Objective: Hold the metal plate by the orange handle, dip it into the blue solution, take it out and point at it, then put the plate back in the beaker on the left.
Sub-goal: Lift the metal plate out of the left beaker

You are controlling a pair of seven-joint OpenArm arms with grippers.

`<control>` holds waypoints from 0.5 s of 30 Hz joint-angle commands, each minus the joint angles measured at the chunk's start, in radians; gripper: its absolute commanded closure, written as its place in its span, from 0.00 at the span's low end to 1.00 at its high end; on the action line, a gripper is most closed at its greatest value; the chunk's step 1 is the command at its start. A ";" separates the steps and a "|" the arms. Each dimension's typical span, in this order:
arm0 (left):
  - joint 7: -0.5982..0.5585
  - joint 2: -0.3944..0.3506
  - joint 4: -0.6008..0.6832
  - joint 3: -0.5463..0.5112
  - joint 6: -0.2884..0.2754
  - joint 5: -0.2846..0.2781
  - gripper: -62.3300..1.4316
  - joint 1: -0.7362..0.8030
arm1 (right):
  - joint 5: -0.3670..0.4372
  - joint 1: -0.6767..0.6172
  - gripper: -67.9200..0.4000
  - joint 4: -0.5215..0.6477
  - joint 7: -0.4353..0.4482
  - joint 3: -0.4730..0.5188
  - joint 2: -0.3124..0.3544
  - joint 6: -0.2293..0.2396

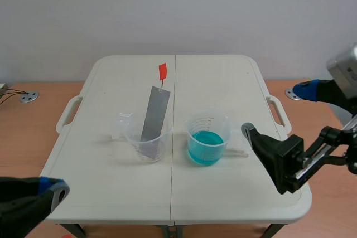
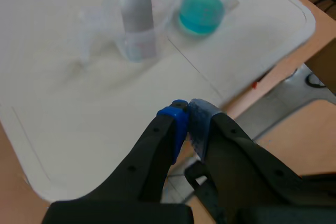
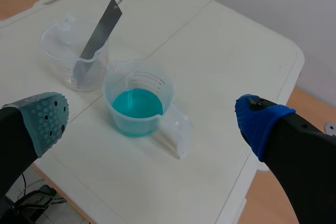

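A grey metal plate (image 1: 155,114) leans upright in the clear left beaker (image 1: 148,142), its orange handle (image 1: 162,71) sticking out at the far end. Beside it stands the beaker of blue solution (image 1: 206,142). My left gripper (image 1: 54,189) hovers shut over the table's near left corner, well short of both beakers; its wrist view shows the pads meeting (image 2: 186,115), the plate (image 2: 135,3) and the solution (image 2: 200,14) ahead. My right gripper (image 1: 279,112) stands wide open to the right of the blue beaker (image 3: 137,103), holding nothing, with the plate (image 3: 97,35) beyond.
Everything rests on a white folding table (image 1: 223,82) with a centre seam and side handles. The clear plastic handle of the plate's beaker points left. A wooden desk top surrounds the table.
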 commanded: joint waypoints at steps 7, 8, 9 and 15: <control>0.035 0.005 -0.124 -0.008 0.004 0.048 0.94 0.188 | 0.068 0.108 0.02 0.003 0.005 -0.081 0.000 0.000; 0.035 0.005 -0.159 -0.008 0.004 0.048 0.94 0.199 | 0.085 0.122 0.02 -0.001 0.002 -0.094 0.000 0.000; 0.035 0.005 -0.197 -0.008 0.004 0.048 0.94 0.206 | 0.103 0.139 0.02 -0.008 0.000 -0.108 -0.001 0.000; 0.007 0.005 -0.407 0.023 0.000 0.049 0.94 0.203 | 0.146 0.251 0.02 -0.079 -0.041 -0.181 -0.053 0.000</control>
